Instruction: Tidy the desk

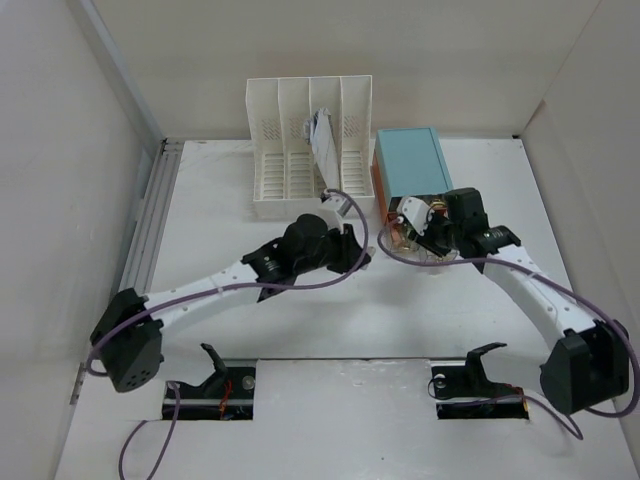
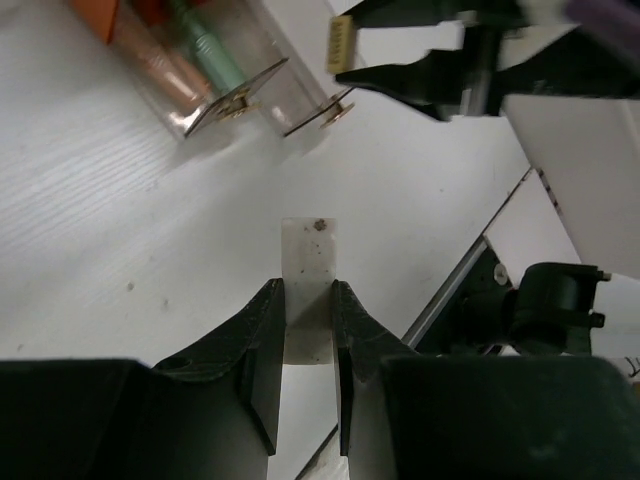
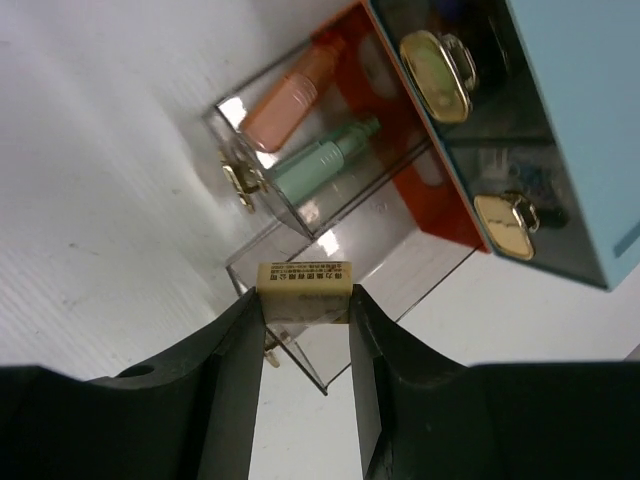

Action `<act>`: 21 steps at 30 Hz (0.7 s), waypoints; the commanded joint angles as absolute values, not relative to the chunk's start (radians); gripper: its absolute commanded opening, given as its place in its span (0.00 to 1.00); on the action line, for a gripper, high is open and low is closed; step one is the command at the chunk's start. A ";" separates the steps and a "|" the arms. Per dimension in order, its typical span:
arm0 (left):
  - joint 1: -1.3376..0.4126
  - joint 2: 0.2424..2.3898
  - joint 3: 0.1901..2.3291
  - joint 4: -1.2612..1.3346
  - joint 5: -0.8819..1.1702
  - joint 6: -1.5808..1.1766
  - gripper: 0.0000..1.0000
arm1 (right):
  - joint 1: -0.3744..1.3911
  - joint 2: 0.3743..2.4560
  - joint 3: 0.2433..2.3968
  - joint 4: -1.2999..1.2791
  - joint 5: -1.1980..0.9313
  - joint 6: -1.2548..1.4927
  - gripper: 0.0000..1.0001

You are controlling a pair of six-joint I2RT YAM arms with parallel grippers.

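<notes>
The right claw (image 3: 304, 303) is clenched on a small cream eraser (image 3: 305, 285), just above an open clear drawer (image 3: 385, 240) of the teal box (image 3: 590, 130). The left claw (image 2: 306, 295) grips a pale flat strip (image 2: 308, 245) over the white bench (image 1: 400, 330), which spreads beneath both arms.

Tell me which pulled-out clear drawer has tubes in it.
The drawer farther from the right gripper, holding a peach tube and green tube; the nearer drawer looks empty.
</notes>
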State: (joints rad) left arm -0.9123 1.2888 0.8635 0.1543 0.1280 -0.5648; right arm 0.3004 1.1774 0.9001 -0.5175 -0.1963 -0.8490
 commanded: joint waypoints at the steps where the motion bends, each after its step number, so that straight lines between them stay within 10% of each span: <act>1: -0.907 1.374 1.021 0.270 0.233 -0.525 0.00 | 0.276 1.236 0.920 -0.388 -0.100 -0.712 0.24; 12: -0.916 1.627 1.241 0.290 0.356 -0.514 0.00 | 0.247 1.384 0.954 -0.368 0.046 -0.643 0.30; 21: -0.925 1.704 1.307 0.290 0.391 -0.514 0.00 | 0.206 1.375 0.954 -0.368 0.026 -0.621 0.76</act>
